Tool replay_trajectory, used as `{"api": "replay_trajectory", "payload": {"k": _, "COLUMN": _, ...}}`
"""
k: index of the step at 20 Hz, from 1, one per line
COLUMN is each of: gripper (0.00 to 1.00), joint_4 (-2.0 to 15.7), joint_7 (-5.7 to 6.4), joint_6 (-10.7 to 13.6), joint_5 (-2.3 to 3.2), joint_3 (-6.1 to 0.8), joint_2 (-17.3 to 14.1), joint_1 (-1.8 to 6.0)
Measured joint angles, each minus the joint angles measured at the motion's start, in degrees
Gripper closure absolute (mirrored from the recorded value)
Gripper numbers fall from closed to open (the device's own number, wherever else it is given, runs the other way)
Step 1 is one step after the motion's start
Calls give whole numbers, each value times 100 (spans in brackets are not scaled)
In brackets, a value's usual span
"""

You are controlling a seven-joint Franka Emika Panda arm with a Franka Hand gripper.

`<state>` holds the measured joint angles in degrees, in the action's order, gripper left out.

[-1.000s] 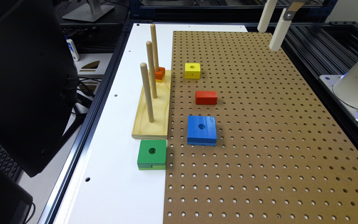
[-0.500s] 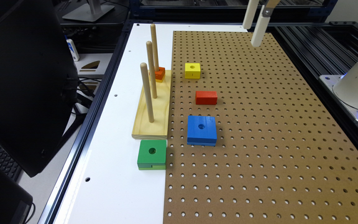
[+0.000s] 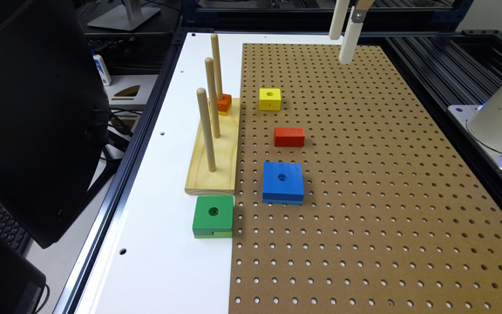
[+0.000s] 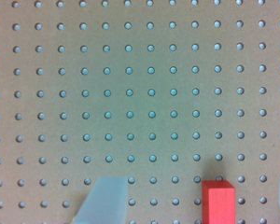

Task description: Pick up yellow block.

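The yellow block (image 3: 270, 99), small and square with a round centre hole, lies flat on the brown pegboard (image 3: 364, 183) near its far end, just beside the peg base. My gripper (image 3: 340, 49) hangs in the air above the pegboard's far edge, to the exterior view's right of the yellow block and well clear of it. In the wrist view my gripper (image 4: 195, 198) is open, its two pale fingertips (image 4: 105, 201) spread wide over bare pegboard with nothing between them except the end of a red block (image 4: 218, 203) lying below.
A pale wooden peg base (image 3: 214, 157) with three upright pegs stands along the pegboard's edge, an orange block (image 3: 223, 104) on it. The red block (image 3: 289, 136), a blue block (image 3: 282, 182) and a green block (image 3: 213, 216) lie nearer. A dark monitor (image 3: 33, 113) stands on the exterior view's left.
My gripper has moved steadily toward the exterior view's left along the far edge of the pegboard, closing on the yellow block's side. The blocks have not moved.
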<state>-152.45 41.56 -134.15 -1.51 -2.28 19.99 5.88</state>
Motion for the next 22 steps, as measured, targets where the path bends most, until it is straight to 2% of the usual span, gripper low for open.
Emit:
{"api": "replay_trajectory", "payload": {"k": 3, "gripper": 0, "joint_4": 9, "joint_7": 0, "joint_6": -1, "joint_5": 0, "joint_3": 0, "joint_2": -4, "joint_1": 1}}
{"api": "replay_trajectory", "payload": {"k": 6, "gripper": 0, "joint_4": 93, "joint_7": -5, "joint_6": -2, "joint_5": 9, "joint_3": 0, "joint_2": -59, "joint_1": 24}}
{"api": "replay_trajectory", "payload": {"k": 12, "gripper": 0, "joint_4": 415, "joint_7": -74, "joint_6": -4, "joint_5": 45, "joint_3": 0, "joint_2": -393, "joint_1": 131}}
{"api": "replay_trajectory", "payload": {"k": 15, "gripper": 0, "joint_4": 559, "joint_7": -175, "joint_6": -8, "joint_5": 55, "joint_3": 2, "joint_2": -568, "joint_1": 232}}
{"api": "replay_trajectory", "payload": {"k": 20, "gripper": 0, "joint_4": 769, "joint_7": -429, "joint_6": -8, "joint_5": 57, "joint_3": 3, "joint_2": -776, "joint_1": 474}}
{"api": "replay_trajectory", "payload": {"k": 22, "gripper": 0, "joint_4": 852, "joint_7": -497, "joint_6": -8, "joint_5": 58, "joint_3": 3, "joint_2": -858, "joint_1": 546}}
